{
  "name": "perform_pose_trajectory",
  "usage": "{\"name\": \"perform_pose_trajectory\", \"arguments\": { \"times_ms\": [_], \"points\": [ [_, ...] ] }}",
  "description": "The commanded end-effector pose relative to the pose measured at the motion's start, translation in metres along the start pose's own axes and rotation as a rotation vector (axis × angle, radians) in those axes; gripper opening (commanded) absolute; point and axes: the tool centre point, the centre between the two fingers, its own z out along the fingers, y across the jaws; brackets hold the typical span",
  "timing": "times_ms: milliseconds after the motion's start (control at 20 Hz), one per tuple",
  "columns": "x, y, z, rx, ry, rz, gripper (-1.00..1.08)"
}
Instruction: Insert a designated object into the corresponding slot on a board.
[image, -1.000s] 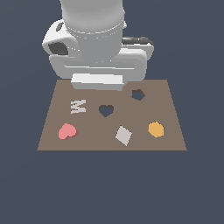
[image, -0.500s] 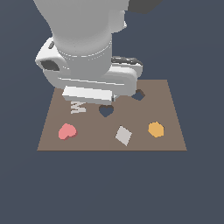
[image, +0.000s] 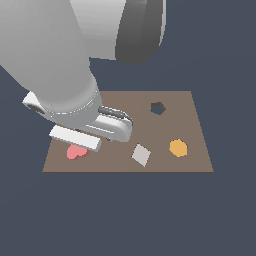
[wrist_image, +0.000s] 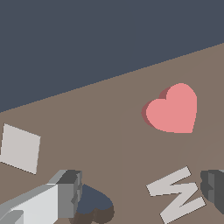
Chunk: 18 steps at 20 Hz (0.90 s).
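One small pink heart block (wrist_image: 173, 109) is the thing to pick up, and it lies flat on the brown board (image: 195, 117), not held by anything. In the exterior view it sits near the board's 8 o'clock corner (image: 76, 152), partly hidden under the robot's hand. It looks thin, hard and light, like a little puzzle piece, so it should not bend or break. Its top is smooth and flat, so there is nothing to grab there. The best place to hold it looks like its two side edges, pinched across the middle where the sides are straighter, not at the point or the round bumps. It may slide on the board if only one finger (wrist_image: 69, 192) touches it first. The gripper (wrist_image: 142, 190) is spread wide and holds nothing, with the pale letter M (wrist_image: 176, 194) showing between its fingers. The dark blue heart slot (wrist_image: 94, 205) is right by one finger. A grey square (image: 141, 154) and an orange hexagon (image: 178, 148) lie toward 4 o'clock, and a pentagon hole (image: 157, 107) sits toward 1 o'clock.
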Motion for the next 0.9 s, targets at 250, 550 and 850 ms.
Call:
{"name": "perform_pose_trajectory", "arguments": {
  "times_ms": [250, 550, 850],
  "points": [
    [0.034, 0.027, 0.028, -0.002, 0.004, 0.113, 1.00],
    [0.047, 0.040, 0.039, -0.003, 0.006, 0.160, 1.00],
    [0.051, 0.044, 0.043, -0.003, 0.006, 0.174, 1.00]
  ]
}}
